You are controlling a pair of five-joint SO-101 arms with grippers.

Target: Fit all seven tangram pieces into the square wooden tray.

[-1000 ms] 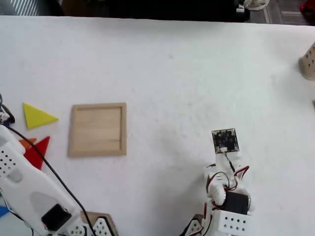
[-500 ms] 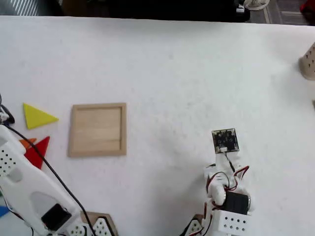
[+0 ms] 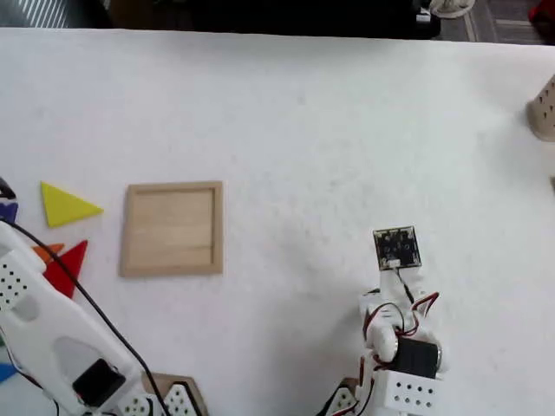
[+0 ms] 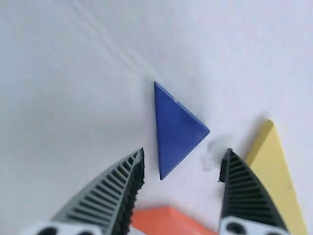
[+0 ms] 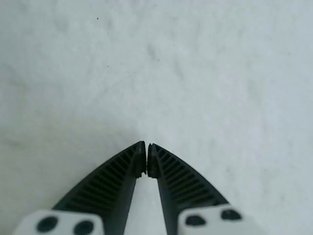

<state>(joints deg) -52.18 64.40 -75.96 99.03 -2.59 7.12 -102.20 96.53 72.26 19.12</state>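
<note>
Blue triangle (image 4: 177, 129) laid flat on the white bench (image 4: 73, 73).
Its corner is flanked by the spread left tool (image 4: 183, 156); the right tool (image 5: 146, 159) is pressed together.

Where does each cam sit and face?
High view: fixed overhead, looking down on wooden tray and yellow triangle; left arm and right arm show.
Left wrist view: on left arm, facing down past open left gripper at blue triangle.
Right wrist view: on right arm, facing table past shut right gripper.
Shared: high and left wrist views both show the yellow triangle.

One wooden tray (image 3: 172, 270), five tangram pieces (image 3: 65, 204), two arms (image 3: 52, 338).
</note>
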